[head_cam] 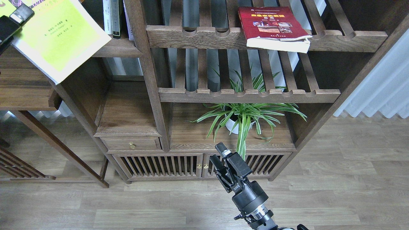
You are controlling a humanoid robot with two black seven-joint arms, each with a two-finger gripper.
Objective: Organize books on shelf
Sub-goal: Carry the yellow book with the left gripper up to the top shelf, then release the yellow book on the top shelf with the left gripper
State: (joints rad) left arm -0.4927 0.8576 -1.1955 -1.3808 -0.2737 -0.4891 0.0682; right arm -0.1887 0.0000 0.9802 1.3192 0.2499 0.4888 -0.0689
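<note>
My left gripper (pixel 13 19) is at the top left, shut on the upper corner of the yellow-green book (pixel 60 35). It holds the book tilted in the air, in front of the left end of the solid dark-brown shelf (pixel 118 50). The red book with the yellow title (pixel 273 27) lies flat on the upper slatted rack, its lower edge hanging over the front rail. My right gripper (pixel 219 157) is low at the centre, open and empty, in front of the cabinet doors. The dark maroon book is out of view.
Slim white and dark-spined books (pixel 112 17) stand on the solid shelf. A potted spider plant (pixel 244 116) stands on the lower board under a second slatted rack (pixel 249 95). A small drawer (pixel 131 144) and slatted cabinet doors (pixel 159 164) are below. A side table (pixel 25 95) stands at left.
</note>
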